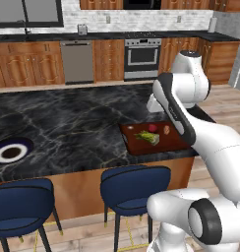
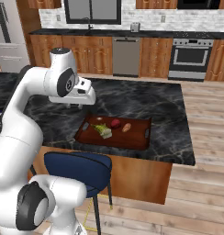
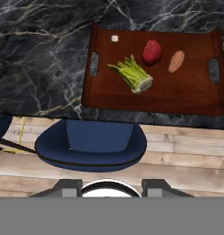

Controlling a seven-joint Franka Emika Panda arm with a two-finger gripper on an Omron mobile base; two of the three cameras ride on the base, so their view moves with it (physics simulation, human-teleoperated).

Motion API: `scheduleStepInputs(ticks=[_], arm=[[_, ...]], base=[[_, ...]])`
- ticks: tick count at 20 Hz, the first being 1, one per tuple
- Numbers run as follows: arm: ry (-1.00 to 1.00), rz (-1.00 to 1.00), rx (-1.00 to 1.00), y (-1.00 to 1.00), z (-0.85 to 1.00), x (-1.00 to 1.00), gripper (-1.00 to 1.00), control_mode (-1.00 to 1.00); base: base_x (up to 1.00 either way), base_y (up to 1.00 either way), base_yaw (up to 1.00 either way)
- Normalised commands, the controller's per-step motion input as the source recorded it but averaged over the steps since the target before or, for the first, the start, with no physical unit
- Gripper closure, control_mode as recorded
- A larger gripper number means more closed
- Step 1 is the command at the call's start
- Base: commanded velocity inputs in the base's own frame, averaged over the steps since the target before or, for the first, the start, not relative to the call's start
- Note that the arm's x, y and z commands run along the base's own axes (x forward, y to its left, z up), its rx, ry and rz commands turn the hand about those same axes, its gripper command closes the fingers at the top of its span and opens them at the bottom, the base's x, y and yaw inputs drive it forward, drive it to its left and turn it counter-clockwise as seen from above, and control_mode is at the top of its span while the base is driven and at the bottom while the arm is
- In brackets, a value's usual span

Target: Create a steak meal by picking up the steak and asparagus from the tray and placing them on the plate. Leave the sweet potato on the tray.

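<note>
steak [image 3: 152, 52], asparagus [image 3: 133, 75] and sweet potato [image 3: 176, 61] lie on the tray [image 3: 187, 94]; gripper [image 2: 86, 108] aperture cannot be told.

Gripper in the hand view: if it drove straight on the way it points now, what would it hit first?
Probably the blue stool seat, which sits nearest the middle of the hand view, right above the gripper. The tray with the asparagus lies higher in that view, off the line. Depth is unclear, so treat this as a guess.

Even, bright rendered light fills the kitchen; the dark marble tabletop [image 1: 68, 123] shows faint sheen, shadows stay soft beneath the tray [image 3: 178, 92], and edges look slightly pixelated throughout.
</note>
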Motion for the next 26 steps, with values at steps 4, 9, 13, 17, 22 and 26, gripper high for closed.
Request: scheduleStepInputs(ticks=[4,9,13,17,22,26], arm=[[0.0,0.0,0.0,0.0,-0.01,-0.13,-1.0,-1.0],[0.01,0.0,0.0,0.0,-0.19,-0.39,-1.0,-1.0],[0.0,0.0,-0.02,0.02,-0.28,-0.28,-1.0,-1.0],[0.0,0.0,-0.01,0.03,-0.26,-0.05,-1.0,-1.0],[0.0,0.0,0.0,0.0,-0.03,-0.02,-1.0,-1.0],[0.0,0.01,0.0,0.02,-0.03,-0.41,-1.0,-1.0]], base=[[0.0,0.0,0.0],[0.0,0.0,0.0],[0.0,0.0,0.0],[0.0,0.0,0.0],[0.0,0.0,0.0],[0.0,0.0,0.0]])
